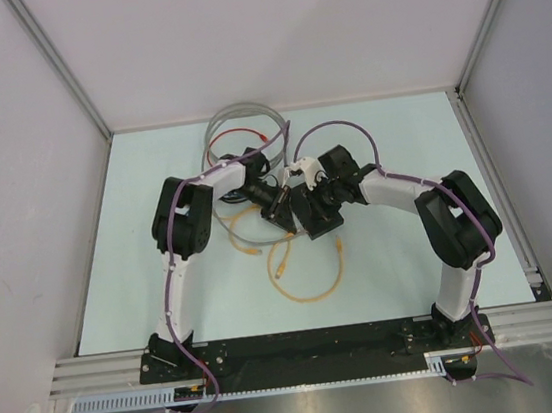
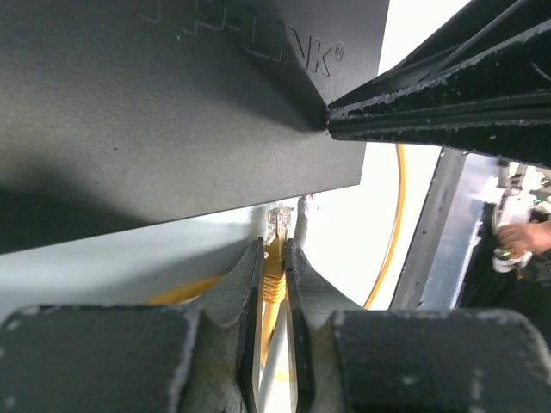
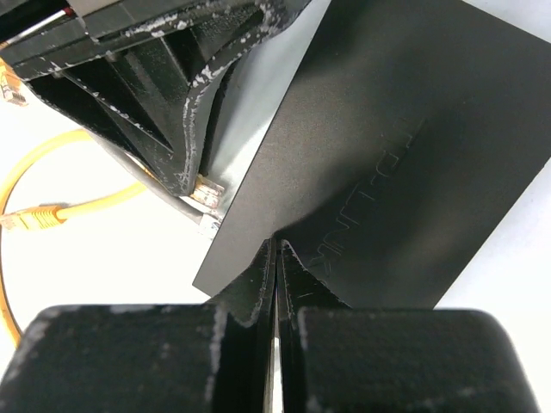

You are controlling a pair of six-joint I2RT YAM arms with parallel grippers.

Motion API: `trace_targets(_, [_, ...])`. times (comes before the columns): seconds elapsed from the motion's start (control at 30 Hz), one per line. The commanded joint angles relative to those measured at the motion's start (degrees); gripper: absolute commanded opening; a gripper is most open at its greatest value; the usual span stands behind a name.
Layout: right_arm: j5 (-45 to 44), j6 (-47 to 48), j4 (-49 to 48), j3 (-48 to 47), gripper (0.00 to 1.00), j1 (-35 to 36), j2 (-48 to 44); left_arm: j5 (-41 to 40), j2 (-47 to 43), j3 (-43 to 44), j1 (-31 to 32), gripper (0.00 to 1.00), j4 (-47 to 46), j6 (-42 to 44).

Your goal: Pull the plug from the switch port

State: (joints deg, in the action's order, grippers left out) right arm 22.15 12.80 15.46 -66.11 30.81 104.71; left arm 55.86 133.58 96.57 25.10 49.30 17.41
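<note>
Middle of counter (image 1: 152, 181): your right fingers (image 3: 301, 288), pressed together, bear on the switch (image 3: 405, 146); your left fingers (image 2: 245, 284) pinch the yellow plug (image 2: 277, 225) at its port edge, already out of the port.

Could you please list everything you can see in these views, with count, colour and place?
table: one, pale, under everything.
switch: one, matte black, mid-table.
yellow cables: at least two; one pinched near its plug at the switch's edge, one loose beside the switch.
grey cable: one, coiled at the far side.
red cable: one, thin, within the grey coil.
left gripper: one, black, shut on a yellow cable.
right gripper: one, black, shut, tips at the switch's edge.
</note>
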Motion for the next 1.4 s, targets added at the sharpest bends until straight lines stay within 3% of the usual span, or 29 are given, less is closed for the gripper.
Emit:
trace_targets(0.0, [-2.8, 1.3, 5.6, 0.8, 0.0, 0.4, 3.2, -9.8, 0.6, 2.3, 0.1, 0.0, 3.3, 6.5])
trace_targets(0.3, [-2.6, 1.1, 6.4, 0.8, 0.0, 0.3, 3.3, -10.5, -1.5, 0.4, 0.0, 0.0, 4.0, 8.4])
trace_targets(0.43, [-2.6, 0.8, 6.4, 0.8, 0.0, 0.2, 3.3, -14.5, -3.4, 6.4, -1.8, 0.0, 8.4, 10.3])
trace_targets(0.7, [-2.1, 0.8, 6.9, 0.8, 0.0, -0.2, 3.5, -28.8, -5.6, 18.8, -6.5, 0.0, 14.9, 18.2])
trace_targets(0.93, [-2.1, 0.7, 7.0, 0.8, 0.0, -0.4, 3.5, -39.6, -7.7, 22.7, -7.5, 0.0, 14.9, 24.8])
trace_targets(1.1, [-2.1, 0.8, 7.5, 0.9, 0.0, -0.8, 3.9, -49.2, -12.2, 18.4, -6.2, 0.0, 8.7, 33.5])
trace_targets(1.27, [-1.9, 1.0, 7.8, 0.8, 0.0, -1.0, 4.4, -60.0, -17.7, 7.5, -2.3, 0.0, -6.7, 49.7])
trace_targets(1.3, [-1.8, 1.0, 7.8, 0.8, 0.0, -1.0, 4.3, -61.1, -17.7, 5.9, -1.2, 0.02, -8.9, 50.9])
trace_targets(1.37, [-1.8, 1.1, 7.8, 0.8, 0.0, -1.0, 4.3, -62.9, -17.0, 6.4, -0.1, 0.2, -11.8, 50.6])
